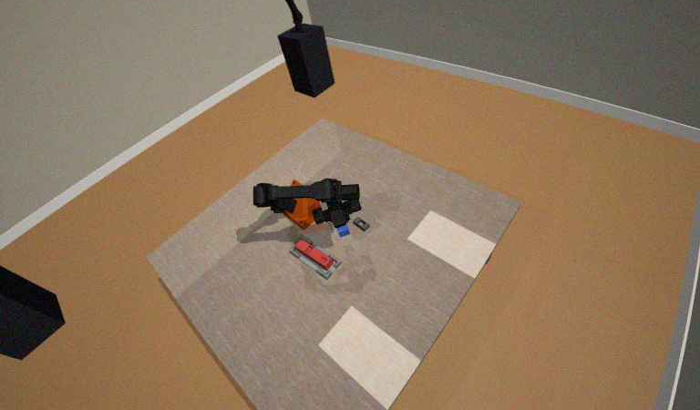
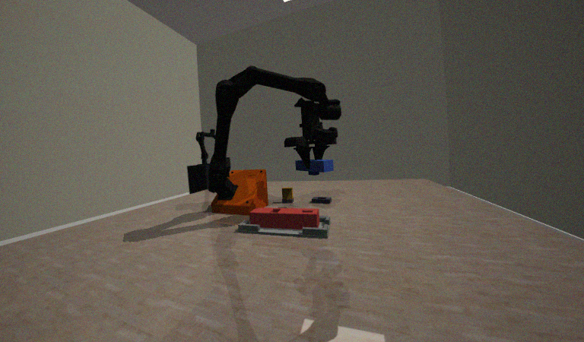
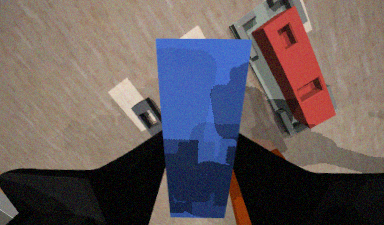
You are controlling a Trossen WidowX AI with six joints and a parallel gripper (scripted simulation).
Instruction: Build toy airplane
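Note:
My gripper [image 2: 313,163] [image 3: 198,133] is shut on the blue wing [image 1: 343,230] [image 2: 325,165] [image 3: 200,80] and holds it level, well above the table, with its tab pointing down. The red fuselage [image 1: 313,254] [image 2: 284,219] [image 3: 305,65] sits in the grey cradle [image 2: 315,232] [image 3: 270,83], with two open sockets on top. It appears flat. The wing is off to the far side of the fuselage in the exterior view. The yellow tail fin [image 2: 287,193] stands upright in a dark holder behind the cradle; the arm hides it in the top view.
A small dark holder [image 1: 365,225] [image 2: 316,200] [image 3: 139,107] with an open slot lies beyond the cradle. The orange base mount [image 1: 304,219] [image 2: 257,192] is beside the arm. Pale rectangles [image 1: 454,243] [image 1: 368,356] lie on the table.

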